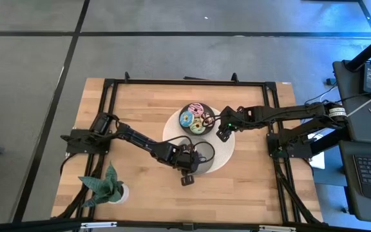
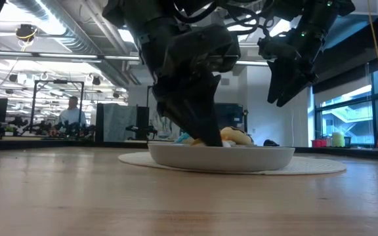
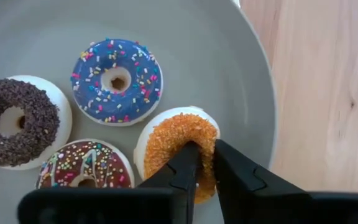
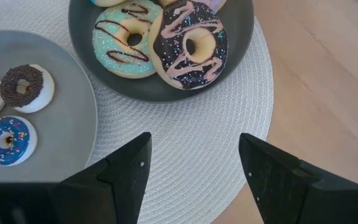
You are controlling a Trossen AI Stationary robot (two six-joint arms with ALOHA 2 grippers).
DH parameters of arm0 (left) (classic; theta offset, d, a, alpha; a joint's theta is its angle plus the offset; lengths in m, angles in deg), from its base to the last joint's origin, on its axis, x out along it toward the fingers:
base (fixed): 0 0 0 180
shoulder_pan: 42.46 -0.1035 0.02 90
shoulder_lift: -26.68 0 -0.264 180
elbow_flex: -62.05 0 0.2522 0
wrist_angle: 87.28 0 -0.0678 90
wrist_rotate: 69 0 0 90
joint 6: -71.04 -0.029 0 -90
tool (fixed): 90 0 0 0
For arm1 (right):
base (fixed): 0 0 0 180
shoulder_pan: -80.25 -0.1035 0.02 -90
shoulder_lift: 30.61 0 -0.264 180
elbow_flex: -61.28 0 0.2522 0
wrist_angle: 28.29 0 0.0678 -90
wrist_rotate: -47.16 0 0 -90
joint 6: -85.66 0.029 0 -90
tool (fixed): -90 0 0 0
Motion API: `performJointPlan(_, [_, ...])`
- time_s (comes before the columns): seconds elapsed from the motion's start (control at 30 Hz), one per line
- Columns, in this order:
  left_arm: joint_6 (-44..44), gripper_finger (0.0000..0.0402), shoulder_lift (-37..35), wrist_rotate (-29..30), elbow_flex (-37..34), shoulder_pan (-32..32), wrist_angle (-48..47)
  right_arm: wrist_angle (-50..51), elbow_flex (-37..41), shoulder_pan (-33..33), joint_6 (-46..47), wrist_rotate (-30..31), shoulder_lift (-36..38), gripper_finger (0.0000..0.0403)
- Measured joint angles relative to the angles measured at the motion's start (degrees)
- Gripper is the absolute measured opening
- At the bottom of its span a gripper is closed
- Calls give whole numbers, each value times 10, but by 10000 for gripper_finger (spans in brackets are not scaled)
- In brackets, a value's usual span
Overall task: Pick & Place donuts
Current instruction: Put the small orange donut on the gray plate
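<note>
A light grey dish (image 3: 253, 74) holds small donuts: blue sprinkled (image 3: 117, 81), dark chocolate (image 3: 14, 121), chocolate with coloured sprinkles (image 3: 86, 165) and orange (image 3: 173, 140). My left gripper (image 3: 205, 171) reaches down into this dish (image 1: 214, 161) and is shut on the orange donut. A dark dish (image 4: 244, 37) holds larger donuts, among them a teal one (image 4: 126, 40) and a chocolate one with pink drizzle (image 4: 190, 43). My right gripper (image 4: 194, 162) is open and hovers over the white mat (image 4: 185, 124), beside the dark dish (image 1: 197, 119) and touching nothing. My left gripper holds the orange donut by the side of its ring (image 3: 207, 146). One finger (image 3: 185, 168) is in the hole and the other (image 3: 235, 171) is outside the ring. The fingers come from above, pointing down. The donut lies flat in the light grey dish.
Both dishes sit on a round white woven mat (image 1: 172, 132) in the middle of the wooden table (image 1: 140, 103). A green potted plant (image 1: 108, 185) stands at the near left corner. A black frame (image 1: 192, 82) borders the table. People and desks show far behind (image 2: 71, 115).
</note>
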Motion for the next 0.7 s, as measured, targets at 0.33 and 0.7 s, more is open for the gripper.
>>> performJointPlan(0.33, [12,108,0,-12,0,-1,-2,0,0,0,0,0,0,244])
performJointPlan(0.7, [14,149,-1,-28,0,-14,-3,0,0,0,0,0,0,244])
